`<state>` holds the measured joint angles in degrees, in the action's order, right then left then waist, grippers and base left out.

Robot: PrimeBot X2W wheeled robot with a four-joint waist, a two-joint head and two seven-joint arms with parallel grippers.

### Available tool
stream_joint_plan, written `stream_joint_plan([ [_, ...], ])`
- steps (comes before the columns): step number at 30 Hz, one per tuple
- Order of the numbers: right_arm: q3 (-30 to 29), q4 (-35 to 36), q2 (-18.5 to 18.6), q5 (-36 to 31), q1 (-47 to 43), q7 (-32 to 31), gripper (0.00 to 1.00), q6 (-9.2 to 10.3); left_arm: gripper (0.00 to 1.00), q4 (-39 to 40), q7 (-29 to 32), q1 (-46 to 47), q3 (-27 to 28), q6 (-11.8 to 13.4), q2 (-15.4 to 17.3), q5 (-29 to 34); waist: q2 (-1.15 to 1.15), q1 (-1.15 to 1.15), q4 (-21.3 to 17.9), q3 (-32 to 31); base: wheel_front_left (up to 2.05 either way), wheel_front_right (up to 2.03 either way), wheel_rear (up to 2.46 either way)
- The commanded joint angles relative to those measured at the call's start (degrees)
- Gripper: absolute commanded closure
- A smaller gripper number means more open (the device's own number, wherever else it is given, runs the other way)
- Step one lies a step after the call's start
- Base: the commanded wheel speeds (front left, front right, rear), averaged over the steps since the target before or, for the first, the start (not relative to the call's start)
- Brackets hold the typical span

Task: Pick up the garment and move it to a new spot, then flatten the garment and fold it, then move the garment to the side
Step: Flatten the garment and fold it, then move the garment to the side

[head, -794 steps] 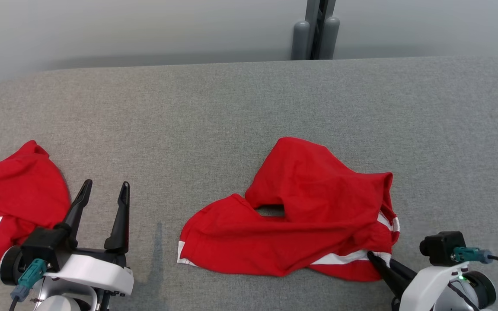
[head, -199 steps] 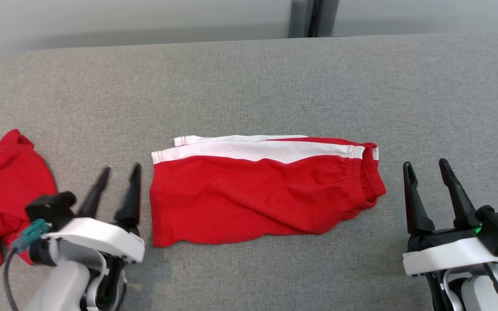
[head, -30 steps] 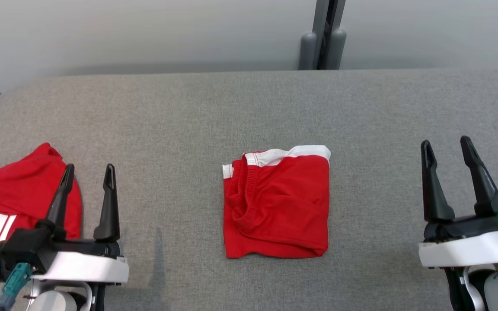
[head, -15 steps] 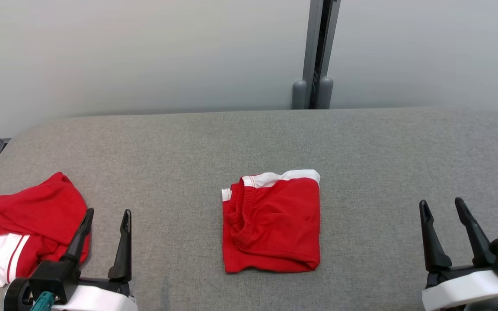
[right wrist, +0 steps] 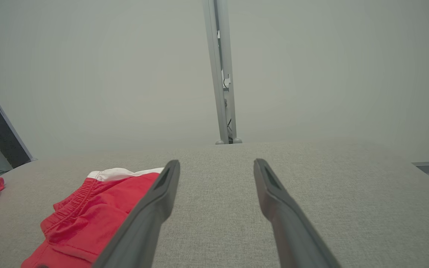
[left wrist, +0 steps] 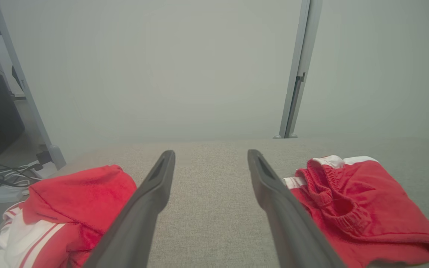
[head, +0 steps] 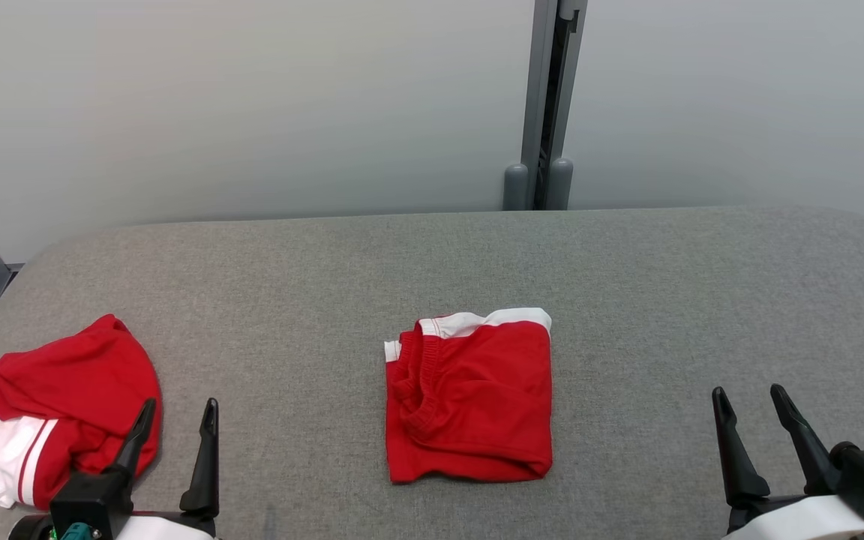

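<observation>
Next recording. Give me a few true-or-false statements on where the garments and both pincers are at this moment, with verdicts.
1. The folded shorts lie near the middle of the grey table. True.
2. The left pincer is shut on the folded shorts. False: it is open, empty and apart from them.
3. A crumpled red garment lies at the table's left end. True.
4. The right pincer presses on the folded shorts. False: it is open, off to their right.

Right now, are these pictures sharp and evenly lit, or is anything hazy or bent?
Head view: soft, even light, folded red shorts with a white band crisp, barely any shadow. Left wrist view: milky haze, the grey metal post leans, left claw looms oversized. Right wrist view: same haze, right claw stretched by the wide lens.
</observation>
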<state>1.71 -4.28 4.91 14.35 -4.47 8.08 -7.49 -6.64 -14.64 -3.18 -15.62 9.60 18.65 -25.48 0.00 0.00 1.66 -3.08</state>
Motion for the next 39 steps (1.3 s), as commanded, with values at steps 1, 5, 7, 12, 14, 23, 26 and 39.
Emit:
stream_joint_plan([
  [1,-0.19,0.05,0.02,0.29,-0.65,-0.18,0.0,-0.01,0.0,-0.34,0.04,-0.35,0.3,-0.24,0.27,-0.57,0.0,0.0,-0.01,0.01,0.0,0.0,0.0],
  [5,-0.45,0.06,-0.15,0.0,-0.77,-0.48,0.0,-0.01,0.0,-0.91,0.14,-0.26,0.35,-0.31,0.37,-0.96,0.0,0.0,-0.07,0.13,0.0,0.0,0.0],
  [7,-0.52,0.09,-0.25,-0.05,-0.85,-0.57,0.0,-0.01,0.0,-1.02,0.1,-0.17,0.34,-0.32,0.4,-0.96,0.0,0.0,-0.07,0.19,0.0,0.0,0.0],
  [12,-0.68,0.23,-0.5,-0.26,-0.67,-0.57,0.0,-0.01,0.0,-1.26,0.06,-0.1,0.4,-0.09,0.53,-1.27,0.0,0.0,-0.03,0.23,0.0,0.0,0.0],
  [14,-0.68,0.23,-0.57,-0.28,-0.61,-0.62,0.0,-0.01,0.0,-1.38,0.07,-0.03,0.32,-0.09,0.62,-1.36,0.0,0.0,0.04,0.22,0.0,0.0,0.0],
  [23,-0.8,0.17,-0.48,-0.5,-0.25,-0.73,0.0,-0.01,0.0,-1.65,0.02,0.18,0.02,0.05,0.71,-1.61,0.0,0.0,0.21,0.3,0.0,0.0,0.0],
  [26,-1.01,0.3,-0.4,-0.4,0.18,-0.97,0.0,-0.01,0.0,-1.65,0.02,0.47,-0.07,0.02,0.76,-1.64,0.0,0.0,0.34,0.4,0.0,0.0,0.0],
  [39,5.5,-3.77,3.72,6.31,9.08,-17.15,0.0,-0.01,0.0,-0.28,0.41,3.79,-1.46,-0.81,0.09,-1.52,0.0,0.0,3.65,5.13,0.0,0.0,0.0],
])
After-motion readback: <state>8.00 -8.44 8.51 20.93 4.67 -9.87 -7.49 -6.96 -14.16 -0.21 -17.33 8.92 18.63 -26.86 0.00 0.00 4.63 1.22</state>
